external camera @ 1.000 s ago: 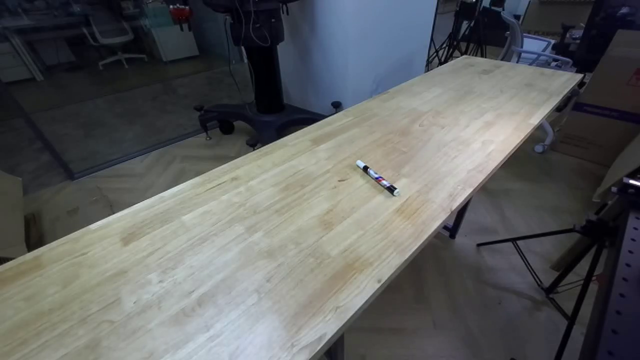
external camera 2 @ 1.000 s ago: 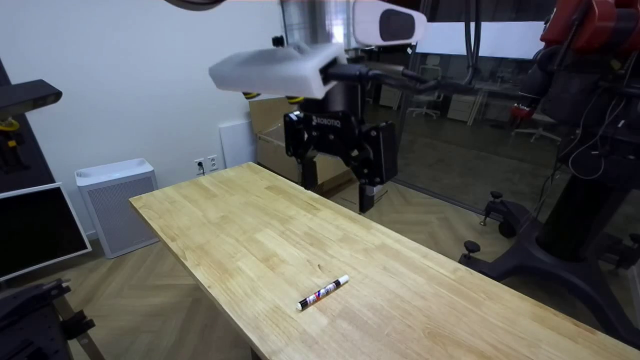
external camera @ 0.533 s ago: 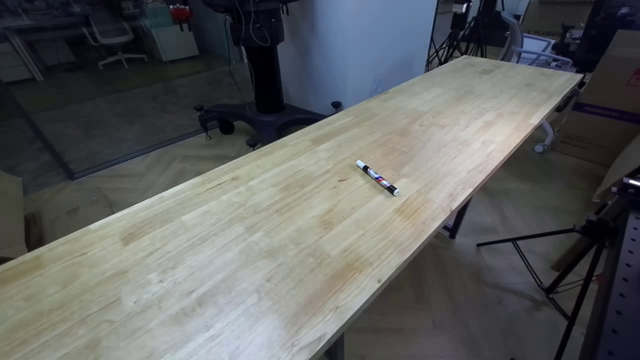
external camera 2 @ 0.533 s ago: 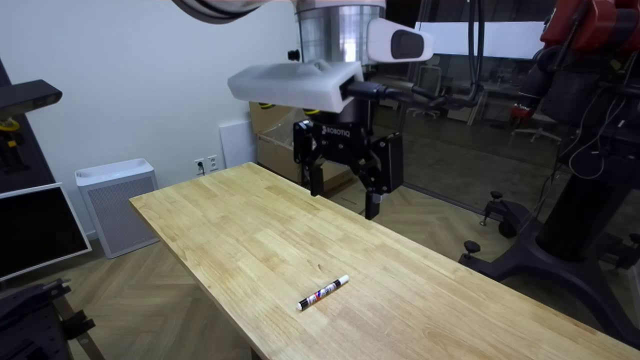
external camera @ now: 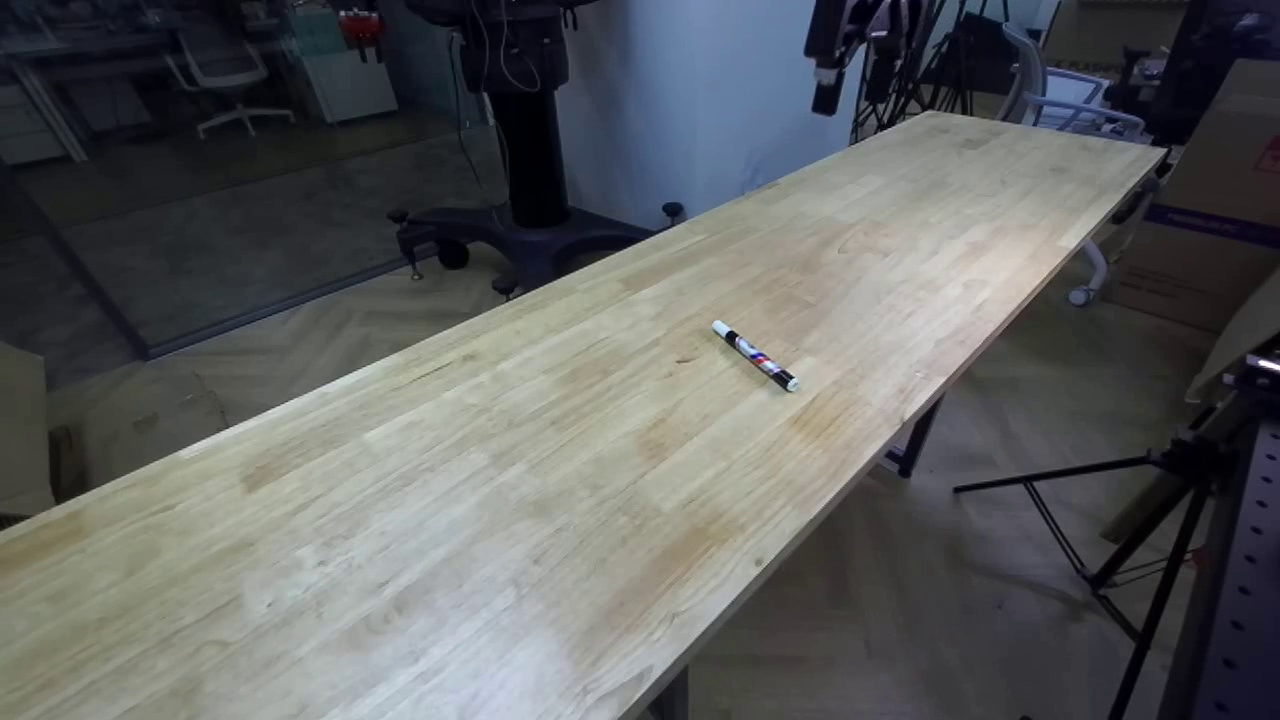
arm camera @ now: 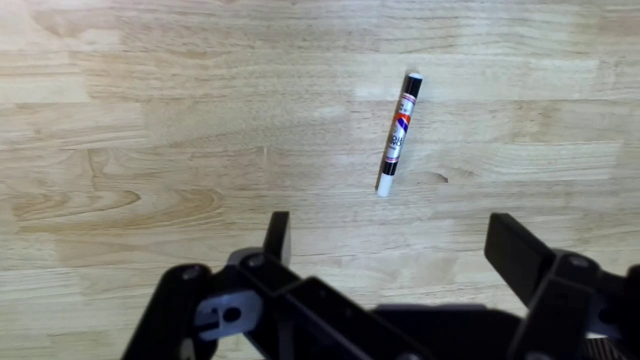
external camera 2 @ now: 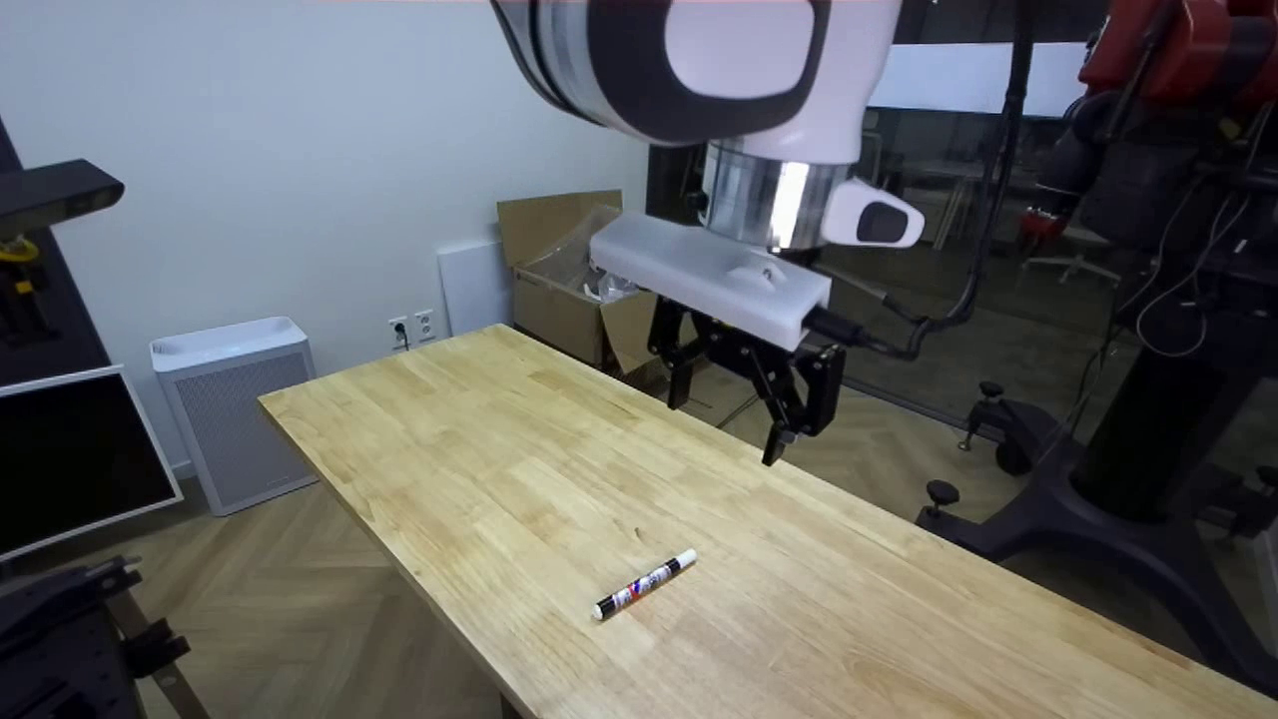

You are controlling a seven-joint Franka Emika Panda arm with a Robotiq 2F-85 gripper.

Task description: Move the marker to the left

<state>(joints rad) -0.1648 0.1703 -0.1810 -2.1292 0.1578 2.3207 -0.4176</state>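
Note:
The marker (external camera: 755, 356), black and white with a red and blue label, lies flat on the long light wooden table (external camera: 450, 500). It shows in both exterior views, near the middle of the table in an exterior view (external camera 2: 645, 584). In the wrist view the marker (arm camera: 399, 132) stands nearly upright in the picture, white end toward the jaws. My gripper (arm camera: 387, 225) is open and empty. Its fingers are apart, with the marker beyond the fingertips. In an exterior view the gripper (external camera 2: 727, 427) hangs above the table's far edge, clear of the marker. Part of it shows at the top of an exterior view (external camera: 852, 97).
A cardboard box (external camera 2: 559, 310) and a white air purifier (external camera 2: 240, 409) stand beyond the table. A black wheeled stand (external camera: 530, 220) is close to one long edge. A tripod (external camera: 1190, 460) and a chair (external camera: 1070, 90) are near the table.
My arm has moved lower and, in an exterior view, to the right, and its wrist has tilted and turned. The gripper has come into sight in an exterior view. The marker has not moved.

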